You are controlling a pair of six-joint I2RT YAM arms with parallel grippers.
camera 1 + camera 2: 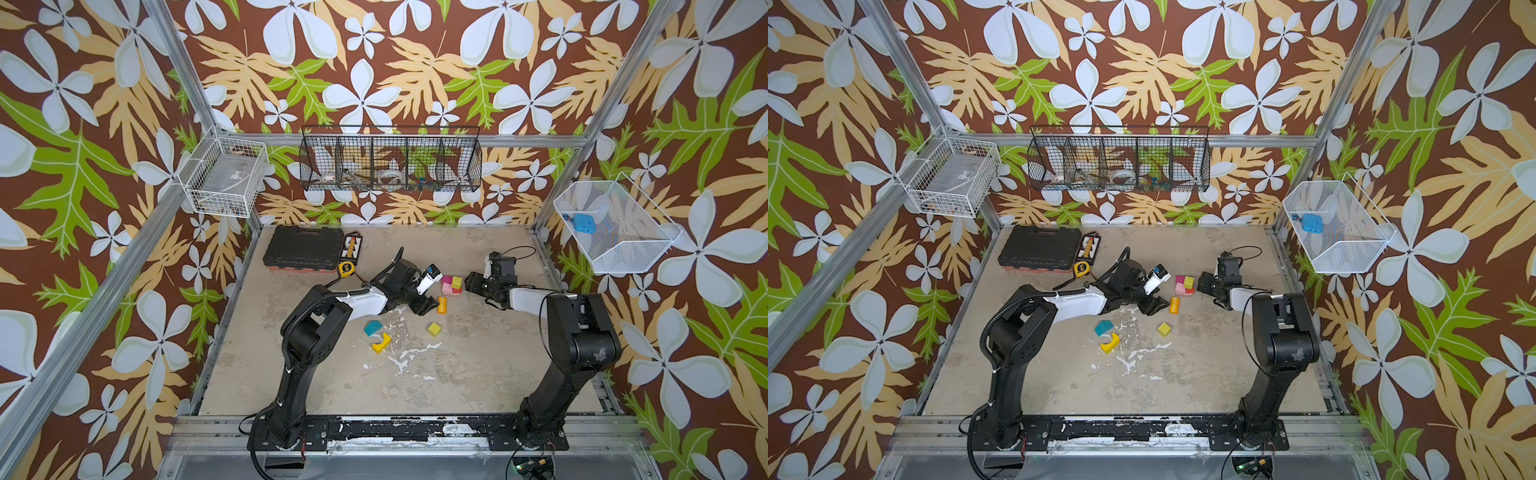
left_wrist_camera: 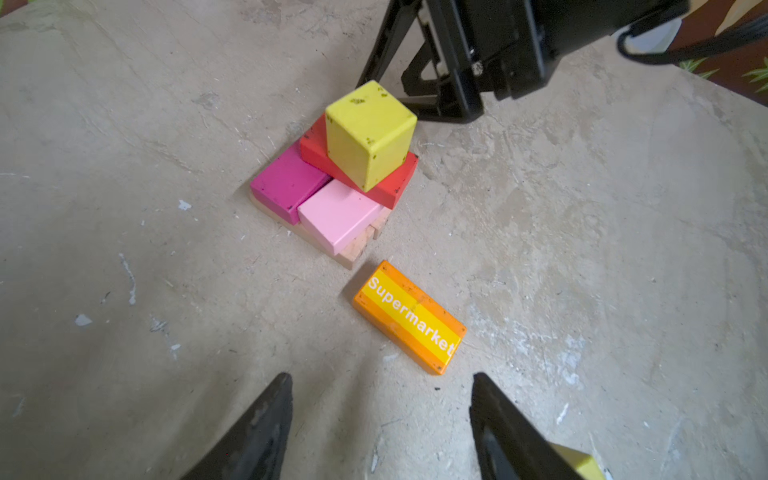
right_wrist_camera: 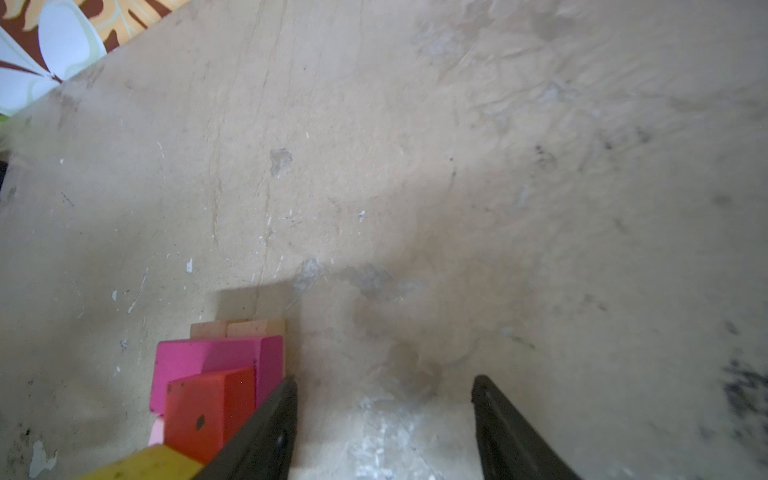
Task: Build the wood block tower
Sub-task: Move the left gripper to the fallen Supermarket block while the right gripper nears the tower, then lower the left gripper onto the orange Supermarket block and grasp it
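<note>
Left wrist view: my left gripper (image 2: 380,419) wide, empty; orange block (image 2: 409,318) between it and tower (image 2: 345,178); right gripper (image 3: 384,419) wide, empty, just beside tower.

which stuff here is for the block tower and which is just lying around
For the job: tower, orange Supermarket block, yellow cube, teal block, yellow arch.
Lying about: black tool case, tape measure, black wire basket.

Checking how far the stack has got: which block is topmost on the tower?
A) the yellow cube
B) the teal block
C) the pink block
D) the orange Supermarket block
A: the yellow cube sits on the red block, above everything else, while the orange Supermarket block lies flat off to one side.
</note>
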